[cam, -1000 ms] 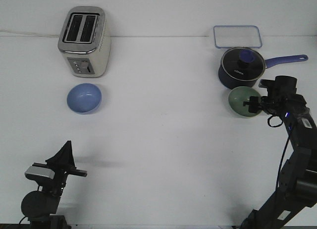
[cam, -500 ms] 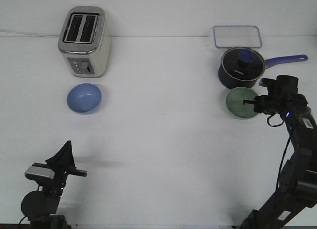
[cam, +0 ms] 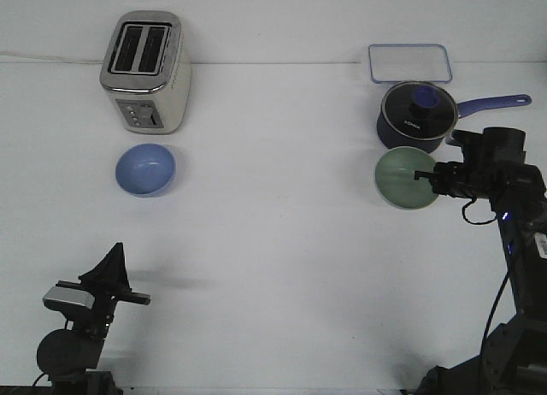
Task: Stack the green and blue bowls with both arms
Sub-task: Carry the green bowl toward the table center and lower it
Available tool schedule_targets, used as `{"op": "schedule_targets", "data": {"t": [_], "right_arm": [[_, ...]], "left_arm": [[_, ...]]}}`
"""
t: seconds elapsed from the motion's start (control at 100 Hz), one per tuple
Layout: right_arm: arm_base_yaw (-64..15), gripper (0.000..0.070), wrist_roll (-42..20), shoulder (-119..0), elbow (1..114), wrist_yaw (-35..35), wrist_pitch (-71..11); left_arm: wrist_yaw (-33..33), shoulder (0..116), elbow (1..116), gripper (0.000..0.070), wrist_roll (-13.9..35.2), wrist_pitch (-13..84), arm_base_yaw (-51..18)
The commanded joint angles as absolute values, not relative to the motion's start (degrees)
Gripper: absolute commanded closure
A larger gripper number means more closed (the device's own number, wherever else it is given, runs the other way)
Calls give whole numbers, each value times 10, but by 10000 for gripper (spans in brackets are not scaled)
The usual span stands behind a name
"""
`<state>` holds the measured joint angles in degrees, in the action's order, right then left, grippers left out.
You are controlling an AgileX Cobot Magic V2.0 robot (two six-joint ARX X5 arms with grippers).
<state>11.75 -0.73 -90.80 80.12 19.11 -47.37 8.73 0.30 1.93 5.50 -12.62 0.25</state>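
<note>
On the right side of the white table (cam: 273, 267), my right gripper (cam: 425, 178) pinches the rim of the green bowl (cam: 403, 178); its fingers are clamped on the bowl's near-right edge, and the bowl is tilted so its inside faces the camera. The bowl sits just in front of the dark blue saucepan (cam: 414, 117) with its glass lid, behind which lies a clear rectangular container lid (cam: 409, 62). Well apart, on the left half, the blue bowl (cam: 145, 168) rests upright just in front of the toaster (cam: 144, 70). My left gripper (cam: 115, 280) hangs low at the near left edge, holding nothing; whether its fingers are parted I cannot tell.
</note>
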Motion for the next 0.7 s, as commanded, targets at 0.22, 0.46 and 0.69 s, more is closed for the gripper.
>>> {"op": "schedule_targets", "data": {"t": [0.22,0.46,0.69], "right_arm": [[-12,700,-21,-886,810,195,-497],[-142,700,-49,-909,809,192,-474],[-233,700,-68,-953,809,192,-458]], "left_arm": [[86,2,8,689,56,-133,4],[86,2,8,689,56,-133,4],[86,2,8,689,56,-133,4]]}}
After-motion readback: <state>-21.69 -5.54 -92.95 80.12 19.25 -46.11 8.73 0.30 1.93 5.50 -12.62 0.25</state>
